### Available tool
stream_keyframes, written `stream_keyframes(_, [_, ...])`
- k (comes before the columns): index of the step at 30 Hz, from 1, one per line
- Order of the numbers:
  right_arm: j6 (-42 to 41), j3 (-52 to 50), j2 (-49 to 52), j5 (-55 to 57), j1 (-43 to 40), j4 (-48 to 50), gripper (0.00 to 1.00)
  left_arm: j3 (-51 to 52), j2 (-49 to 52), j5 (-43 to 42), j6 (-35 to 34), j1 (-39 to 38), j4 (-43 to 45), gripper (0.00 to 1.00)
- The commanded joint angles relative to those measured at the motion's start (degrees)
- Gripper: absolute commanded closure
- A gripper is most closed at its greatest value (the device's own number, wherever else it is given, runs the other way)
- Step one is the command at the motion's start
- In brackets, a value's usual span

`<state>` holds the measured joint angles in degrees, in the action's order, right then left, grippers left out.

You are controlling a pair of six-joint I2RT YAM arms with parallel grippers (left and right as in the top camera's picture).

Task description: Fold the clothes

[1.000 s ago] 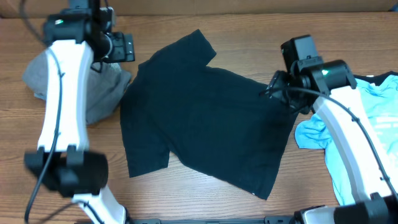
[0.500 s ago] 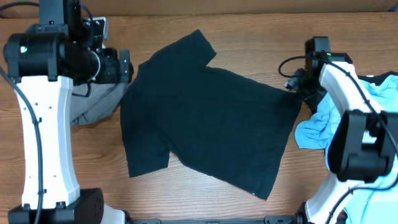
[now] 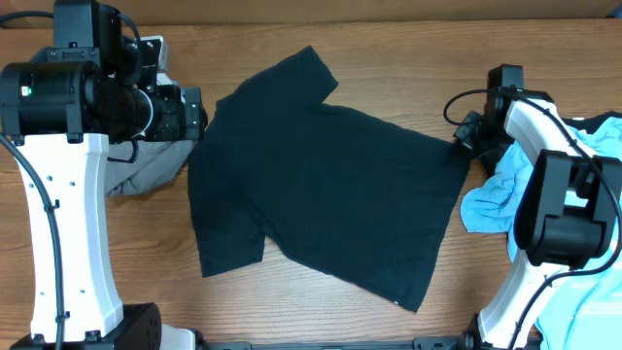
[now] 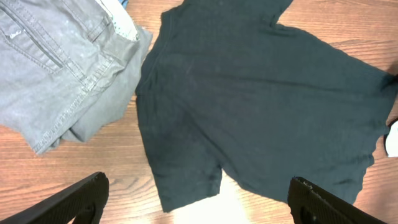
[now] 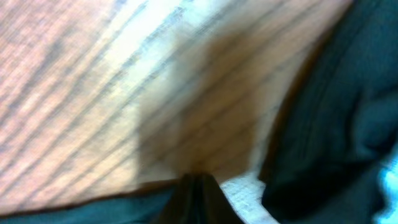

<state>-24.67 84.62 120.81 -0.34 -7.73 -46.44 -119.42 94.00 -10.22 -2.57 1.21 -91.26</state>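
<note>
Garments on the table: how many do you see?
At least 4: black T-shirt spread at centre, grey trousers heaped at left, light blue T-shirt over another black garment at right edge, partly behind the right arm.

No text or label can be read.

You have at least four garments on one wooden table (image 3: 389,58): one black T-shirt (image 3: 321,185), one pair of grey trousers (image 3: 151,167) just left of the black T-shirt, and one light blue T-shirt (image 3: 491,202) over another black garment just right of it. You have two arms, one left arm (image 3: 68,224) and one right arm (image 3: 559,194), flanking the black T-shirt.
</note>
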Motion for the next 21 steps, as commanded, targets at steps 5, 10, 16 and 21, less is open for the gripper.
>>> stream_keyframes(5, [1.1,-0.3,1.7,-1.5,0.2,12.4,0.96,-0.4,-0.7,-0.8,1.3,0.2,0.7,0.06])
stream_keyframes(10, [1.1,0.9,1.7,-1.5,-1.0,24.5,0.96,-0.4,-0.7,-0.8,1.3,0.2,1.6,0.05])
stream_keyframes(16, [0.9,6.9,0.9,-1.5,-3.2,22.8,0.96,-0.4,-0.7,-0.6,1.4,0.2,1.0,0.0])
stream_keyframes(21, [1.0,11.2,-2.5,-4.6,-5.3,14.6,0.63,-0.4,-0.7,3.8,1.4,0.2,-1.0,0.0])
